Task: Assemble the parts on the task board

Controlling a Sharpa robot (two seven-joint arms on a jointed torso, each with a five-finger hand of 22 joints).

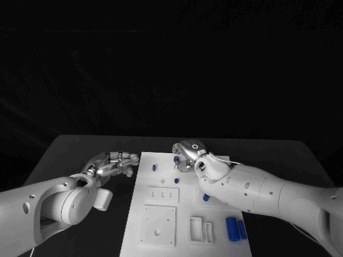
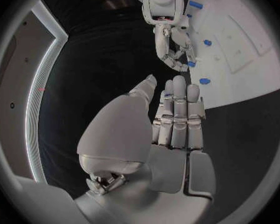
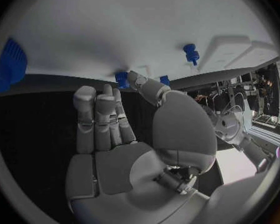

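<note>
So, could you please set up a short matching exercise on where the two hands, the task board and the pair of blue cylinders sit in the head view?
Things:
1. left hand
2. right hand
3. pair of blue cylinders
4. task board

Places:
A. at the board's far end
B. lying on the board's near right part
C. over the black table, beside the board's left edge
D. middle of the table

Pairs: 1-C, 2-A, 3-B, 4-D

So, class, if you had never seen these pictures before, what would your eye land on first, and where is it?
First, the white board stretching down the middle of the black table, dotted with small blue pieces such as the pair near its front right corner. Then the two silver hands at its far end: the left hand hovers just off the board's left edge, while the right hand reaches down by a blue piece there.
</note>
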